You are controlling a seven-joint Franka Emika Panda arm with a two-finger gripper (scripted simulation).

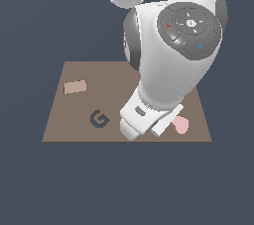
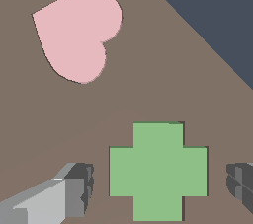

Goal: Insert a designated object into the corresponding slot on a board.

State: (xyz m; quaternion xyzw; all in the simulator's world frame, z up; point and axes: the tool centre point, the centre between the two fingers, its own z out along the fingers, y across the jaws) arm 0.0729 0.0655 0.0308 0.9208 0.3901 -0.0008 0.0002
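Fingers (image 2: 74, 196) spread wide on either side of the green cross piece (image 2: 158, 171), touching neither side; the piece lies flat on the brown board (image 2: 148, 94), thin dark edges of the slot showing around it. Pink heart (image 2: 79, 35) lies nearby. Exterior view: G-shaped cutout (image 1: 99, 119), tan block (image 1: 75, 87) toward the board's far edge

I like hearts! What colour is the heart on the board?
Pink. The heart lies flat on the brown board, clearest in the wrist view.
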